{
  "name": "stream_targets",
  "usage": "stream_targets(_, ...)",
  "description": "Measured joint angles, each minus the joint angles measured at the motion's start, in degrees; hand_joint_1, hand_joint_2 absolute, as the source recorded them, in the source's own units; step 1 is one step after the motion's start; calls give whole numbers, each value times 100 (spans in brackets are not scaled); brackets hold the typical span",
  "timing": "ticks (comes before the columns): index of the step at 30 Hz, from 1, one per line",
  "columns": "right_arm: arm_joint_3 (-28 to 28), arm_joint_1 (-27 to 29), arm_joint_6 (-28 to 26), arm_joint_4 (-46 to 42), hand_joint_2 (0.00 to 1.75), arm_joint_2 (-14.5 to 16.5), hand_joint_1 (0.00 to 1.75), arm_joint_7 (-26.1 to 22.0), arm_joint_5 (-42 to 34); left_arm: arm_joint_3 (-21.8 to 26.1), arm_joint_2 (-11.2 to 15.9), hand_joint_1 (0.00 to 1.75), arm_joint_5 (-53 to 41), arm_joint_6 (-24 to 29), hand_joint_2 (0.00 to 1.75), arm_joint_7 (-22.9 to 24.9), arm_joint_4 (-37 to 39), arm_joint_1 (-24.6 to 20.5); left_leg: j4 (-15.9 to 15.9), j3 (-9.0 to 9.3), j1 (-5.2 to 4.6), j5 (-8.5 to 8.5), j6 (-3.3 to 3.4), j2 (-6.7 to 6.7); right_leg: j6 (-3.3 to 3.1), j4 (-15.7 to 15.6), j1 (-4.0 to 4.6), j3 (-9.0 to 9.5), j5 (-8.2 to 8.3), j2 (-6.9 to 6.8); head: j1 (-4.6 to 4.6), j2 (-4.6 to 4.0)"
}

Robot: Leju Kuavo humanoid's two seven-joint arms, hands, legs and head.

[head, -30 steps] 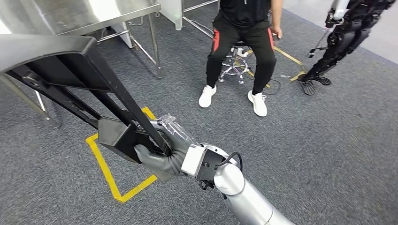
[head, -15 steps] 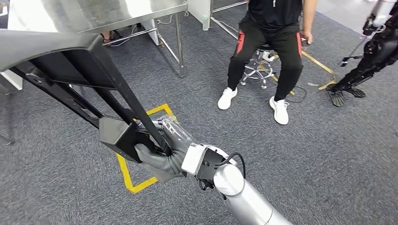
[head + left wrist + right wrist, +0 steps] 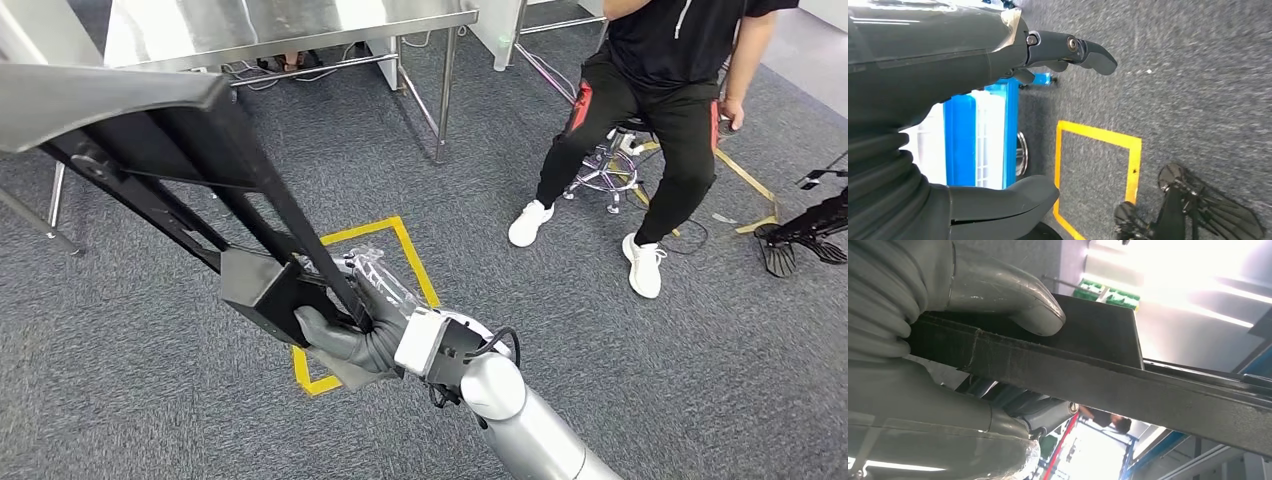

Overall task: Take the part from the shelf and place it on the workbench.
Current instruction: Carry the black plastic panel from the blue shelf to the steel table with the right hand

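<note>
The part (image 3: 180,150) is a long black metal frame with a boxy end, and it slants across the left of the head view above the carpet. My right hand (image 3: 350,325) grips it at the boxy end, fingers wrapped round a bar. In the right wrist view the thumb (image 3: 1018,305) presses on the part (image 3: 1148,395). The workbench (image 3: 270,25) is a steel table at the far top, beyond the part. In the left wrist view my left hand (image 3: 948,125) hangs over the carpet, holding nothing, with its fingers (image 3: 1078,50) and thumb well apart.
A person (image 3: 650,100) sits on a stool at the upper right, feet on the carpet. A yellow taped square (image 3: 410,250) marks the floor under the part. Another robot's dark foot (image 3: 800,235) lies at the right edge. A blue and white rack (image 3: 978,140) stands near my left hand.
The whole scene has slid to the right in the picture, so the camera has turned left. The workbench now stands more centrally ahead. My right hand keeps the same grip on the part.
</note>
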Motion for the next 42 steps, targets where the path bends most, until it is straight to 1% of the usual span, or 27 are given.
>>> stream_targets(2, -32, 3, 3, -21, 175, -1, 175, -2, -17, 2, -15, 0, -13, -8, 175, 0, 1, 0, 6, 12, 1, -3, -20, -61, 83, -826, -31, 351, 367, 47, 1, 0)
stream_targets(3, -49, 3, 3, -36, 175, 1, 175, -4, -18, 2, -20, 0, -19, -9, 175, -1, 1, -1, 14, 11, -8, -8, -44, -84, 80, -1188, -36, 517, 516, 80, -1, 0)
stream_targets(4, -64, 4, 3, -47, 175, 2, 175, -5, -19, 2, -21, 0, -23, -11, 175, 0, 1, 0, 22, 2, -20, -12, -71, -99, 57, -1429, -42, 625, 613, 110, -2, 0)
stream_targets(5, -75, 6, 3, -55, 175, 3, 175, -7, -20, 2, -19, 0, -25, -14, 175, 0, 1, 1, 32, -9, -30, -19, -69, -106, 20, -1515, -43, 659, 651, 132, -3, 0)
stream_targets(6, -83, 10, 3, -60, 175, 5, 175, -8, -20, 3, -17, 0, -28, -19, 175, 0, 1, 2, 38, -15, -35, -22, -57, -105, -12, -1524, -37, 664, 671, 129, -7, 0)
stream_targets(8, -98, 14, 2, -65, 175, 6, 175, -7, -19, 4, -21, 0, -32, -34, 175, 0, 1, 4, 30, -10, -25, -15, -14, -89, -37, -1528, -26, 658, 687, 131, -7, 0)
stream_targets(12, -129, 17, -9, -69, 175, 6, 175, -1, -11, 4, -32, 0, -56, -50, 175, -1, 1, 5, -12, 14, -11, 11, -54, -75, -75, -1526, -4, 657, 698, 134, -9, 0)
stream_targets(18, -139, 33, -28, -69, 175, 6, 175, 2, 4, 5, -26, 0, -95, -59, 175, -1, 1, 5, -1, 4, -21, 0, -62, -74, -74, -1528, -22, 656, 696, 133, -8, 0)
stream_targets(20, -149, 35, -42, -76, 175, 9, 175, 3, 16, 5, -26, 0, -97, -63, 175, 0, 1, 3, -7, 0, -37, -16, -48, -73, -65, -1548, -31, 659, 693, 133, -8, 0)
stream_targets(22, -163, 36, -59, -101, 175, 11, 175, 7, 25, 6, -30, 0, -103, -67, 175, 1, 0, 0, -94, 50, -10, 9, -30, -67, -44, -1526, -21, 641, 665, 121, -5, 0)
stream_targets(23, -169, 35, -66, -112, 175, 11, 175, 8, 28, 7, -32, 0, -107, -68, 175, 1, 0, -1, -141, 84, 8, 29, -20, -60, -39, -1414, -16, 588, 600, 111, -3, 0)
stream_targets(24, -174, 36, -72, -119, 175, 7, 175, 8, 29, 8, -36, 0, -111, -69, 175, 0, 0, -1, -178, 115, 26, 47, -13, -52, -39, -1183, -17, 475, 487, 101, -1, 0)
stream_targets(26, -184, 53, -78, -119, 175, -8, 175, 9, 38, 9, -37, 0, -115, -73, 175, -1, 1, -2, -183, 124, 25, 44, -3, -41, -34, -433, -42, 96, 177, 93, -2, 0)
stream_targets(27, -189, 71, -79, -119, 175, -19, 175, 10, 43, 10, -36, 0, -116, -78, 175, -2, 1, -1, -180, 122, 26, 40, -6, -40, -9, -100, -58, -85, 74, 92, -2, 0)
stream_targets(28, -194, 87, -80, -118, 175, -28, 175, 11, 51, 13, -36, 0, -119, -93, 175, -2, 1, 0, -176, 122, 31, 33, -13, -44, 36, 59, -77, -180, 55, 91, -2, 0)
stream_targets(29, -198, 96, -83, -117, 175, -36, 175, 11, 59, 15, -35, 0, -122, -110, 175, -2, 1, 1, -168, 124, 41, 23, -29, -52, 100, -20, -98, -156, 133, 89, -2, 0)
stream_targets(30, -201, 100, -85, -117, 175, -37, 175, 12, 68, 17, -35, 0, -127, -132, 175, -2, 1, 1, -153, 129, 56, 7, -53, -64, 172, -330, -122, -12, 285, 89, -1, 0)
stream_targets(31, -202, 99, -89, -118, 175, -36, 175, 12, 76, 19, -34, 0, -131, -151, 175, -2, 1, 1, -126, 131, 69, -16, -89, -77, 235, -769, -150, 198, 459, 93, -1, 0)
stream_targets(32, -202, 98, -92, -119, 175, -31, 175, 15, 85, 23, -24, 0, -135, -161, 175, -2, 0, 1, -95, 128, 71, -47, -135, -91, 254, -1142, -154, 393, 591, 103, -1, 0)
stream_targets(33, -202, 97, -96, -119, 175, -25, 175, 17, 90, 28, -13, 0, -138, -167, 175, -2, -1, 2, -69, 122, 69, -74, -179, -101, 226, -1395, -156, 528, 675, 113, -2, 0)
stream_targets(34, -201, 96, -101, -119, 175, -15, 175, 21, 93, 35, -2, 0, -138, -169, 175, -2, -1, 4, -52, 119, 65, -92, -218, -108, 167, -1508, -146, 590, 704, 122, -5, 0)
stream_targets(35, -201, 96, -107, -119, 175, -4, 175, 25, 97, 41, 8, 0, -139, -168, 175, -2, -2, 8, -56, 120, 65, -100, -251, -112, 89, -1495, -120, 594, 699, 126, -7, 0)
stream_targets(36, -202, 94, -112, -120, 175, 6, 175, 26, 97, 45, 9, 0, -139, -166, 175, -1, -2, 10, -62, 128, 76, -104, -279, -112, 22, -1490, -120, 593, 703, 123, -9, 1)
stream_targets(38, -202, 92, -118, -132, 175, 34, 175, 28, 101, 47, 8, 0, -139, -161, 175, 0, -2, 11, 72, 63, 98, -182, -326, -37, -85, -1497, -127, 623, 690, 115, -13, 1)
stream_targets(39, -202, 92, -117, -140, 175, 47, 175, 28, 102, 48, 9, 0, -139, -159, 175, 0, -2, 10, 307, -56, 103, -292, -341, 17, -134, -1504, -134, 647, 677, 106, -16, 1)
stream_targets(40, -202, 94, -118, -146, 175, 56, 175, 28, 103, 48, 11, 0, -139, -158, 175, -1, -2, 11, 662, -244, 105, -437, -346, 75, -175, -1507, -128, 669, 656, 96, -20, 0)
stream_targets(42, -202, 111, -120, -150, 175, 60, 175, 29, 104, 49, 18, 0, -139, -150, 175, -1, -2, 16, 1449, -695, 105, -693, -350, 121, -234, -1506, -97, 707, 608, 72, -22, 0)
